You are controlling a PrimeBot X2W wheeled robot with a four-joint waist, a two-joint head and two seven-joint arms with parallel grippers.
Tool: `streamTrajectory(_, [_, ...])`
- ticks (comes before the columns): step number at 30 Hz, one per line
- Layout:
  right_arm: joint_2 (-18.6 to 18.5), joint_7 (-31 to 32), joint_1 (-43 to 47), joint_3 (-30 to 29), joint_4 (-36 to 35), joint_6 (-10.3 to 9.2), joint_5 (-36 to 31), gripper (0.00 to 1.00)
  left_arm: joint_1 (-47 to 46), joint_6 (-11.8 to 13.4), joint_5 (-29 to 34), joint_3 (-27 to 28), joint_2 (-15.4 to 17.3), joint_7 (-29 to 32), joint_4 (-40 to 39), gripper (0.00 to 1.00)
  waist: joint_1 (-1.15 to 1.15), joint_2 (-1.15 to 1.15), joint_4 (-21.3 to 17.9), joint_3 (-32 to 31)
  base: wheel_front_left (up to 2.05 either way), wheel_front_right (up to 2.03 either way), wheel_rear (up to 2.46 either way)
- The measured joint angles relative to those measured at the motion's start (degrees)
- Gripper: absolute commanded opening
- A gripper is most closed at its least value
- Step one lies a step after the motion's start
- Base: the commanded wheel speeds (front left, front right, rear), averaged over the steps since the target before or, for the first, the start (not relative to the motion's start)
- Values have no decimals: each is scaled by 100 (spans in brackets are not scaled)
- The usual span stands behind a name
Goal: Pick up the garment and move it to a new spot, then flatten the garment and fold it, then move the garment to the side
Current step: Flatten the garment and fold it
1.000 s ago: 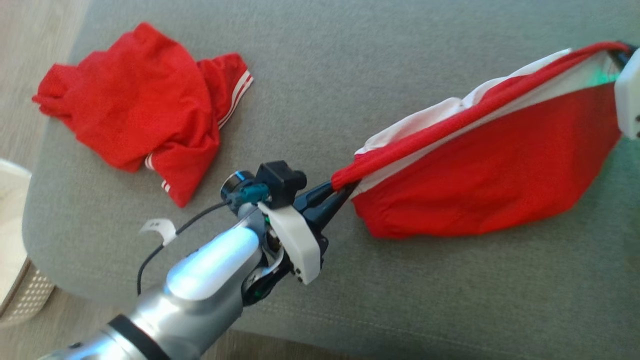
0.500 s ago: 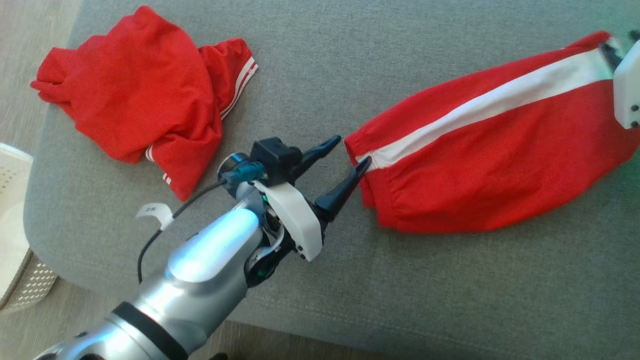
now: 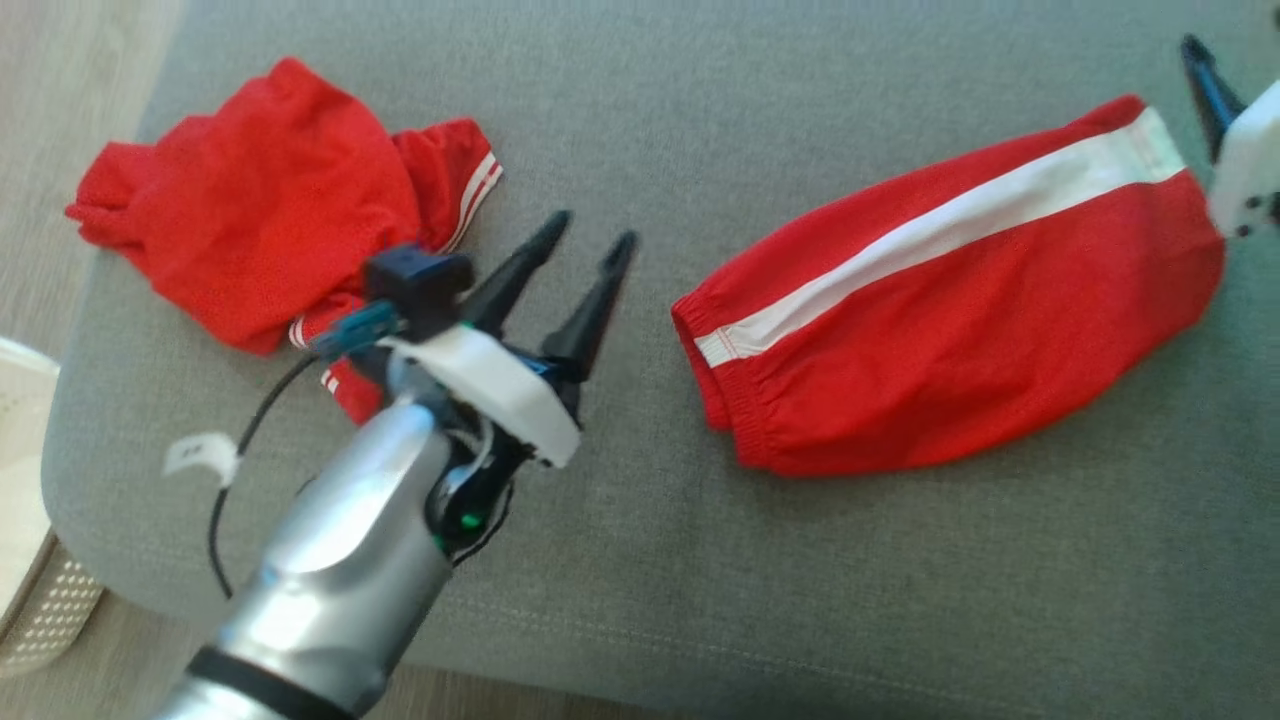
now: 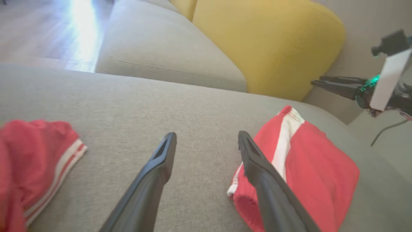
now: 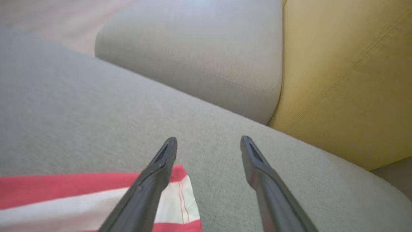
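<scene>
1. The garment (image 3: 950, 310), red shorts with a broad white stripe down their length, lies stretched out on the grey sofa seat (image 3: 800, 560), over on the right half of the head view.
2. Its gathered waistband end points toward the middle of the seat, and the stripe's far end sits up by the right edge of that view.
3. The cloth is mostly smooth, with a few soft wrinkles near the waistband, and nothing rests on it.
4. Now the left gripper (image 3: 592, 227): fingers spread wide, nothing between them, poised over bare cushion just short of the waistband end.
5. From the left wrist camera, its right-hand finger (image 4: 257, 167) overlaps the waistband corner in the picture. The head view shows a strip of grey between them, so they are apart.
6. The right gripper (image 5: 208, 139) is spread just as wide, with a corner of the shorts and bare cushion in view between its fingers.
7. One of its fingers (image 5: 151, 180) crosses in front of the stripe's end, where thin red stitching lines show. The left wrist camera shows this gripper raised above the seat, clear of the cloth.
8. Further out, a second red garment (image 3: 260, 200) with thin white hem stripes sits crumpled at the seat's left end, well apart from the shorts.
9. A small white tag (image 3: 200, 455) hangs on the left arm's cable, too blurred to read.
10. Behind the seat there's a yellow cushion (image 4: 267, 42), and a pale perforated basket (image 3: 40, 600) stands on the floor at the left corner.
</scene>
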Motion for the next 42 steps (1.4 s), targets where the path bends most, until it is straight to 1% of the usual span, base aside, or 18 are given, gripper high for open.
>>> streamTrajectory(5, [409, -719, 566, -334, -166, 0, 7, 100, 494, 64, 198, 843, -30, 0, -288, 100, 0, 0, -101, -309, 0, 0, 0])
streamTrajectory(6, [475, -847, 706, -433, -204, 0, -8, 100, 593, 96, 247, 1021, -49, 0, -355, 100, 0, 0, -125, -374, 0, 0, 0])
streamTrajectory(11, [826, -1444, 1335, -892, -517, 0, -125, 100, 1130, 99, 528, 1780, -207, -18, -679, 100, 0, 0, -261, -682, 0, 0, 0])
streamTrajectory(15, [1143, -1870, 1860, -1256, -901, 0, -259, 100, 1582, 94, 761, 2219, -345, -24, -837, 100, 0, 0, -376, -893, 0, 0, 0])
streamTrajectory(16, [1143, -1870, 1860, -1256, -901, 0, -259, 100, 1582, 94, 761, 2219, -345, -24, -837, 100, 0, 0, -376, -893, 0, 0, 0])
streamTrajectory(20, [1446, -2060, 2480, -1462, -1329, 0, -455, 100, 1969, 45, 1005, 2541, -446, -24, -998, 100, 0, 0, -491, -1036, 0, 0, 0])
streamTrajectory(25, [1700, -2257, 3280, -1729, -1669, 0, -825, 100, 2437, -18, 1239, 2604, -561, -24, -1179, 100, 0, 0, -584, -1161, 0, 0, 0])
streamTrajectory(27, [1860, -2307, 3562, -1873, -1792, 0, -895, 100, 2628, -41, 1337, 2665, -588, -24, -1240, 100, 0, 0, -605, -1194, 0, 0, 0])
streamTrajectory(31, [2167, -2306, 3981, -1967, -1980, 0, -1081, 100, 3025, -58, 1390, 2698, -587, -24, -1240, 100, 0, 0, -693, -1241, 0, 0, 0])
streamTrajectory(34, [2267, -2302, 4116, -2186, -2081, 0, -1083, 100, 3138, -59, 1311, 2672, -589, -24, -1265, 100, 0, 0, -720, -1243, 0, 0, 0])
streamTrajectory(38, [2415, -2093, 4105, -2357, -2117, 0, -1042, 100, 3096, -62, 1279, 2562, -590, -24, -1312, 100, 0, 0, -707, -1169, 0, 0, 0])
streamTrajectory(42, [2553, -1756, 3996, -2653, -1900, 0, -872, 100, 2939, -64, 1278, 2515, -589, -24, -1345, 100, 0, 0, -639, -1048, 0, 0, 0])
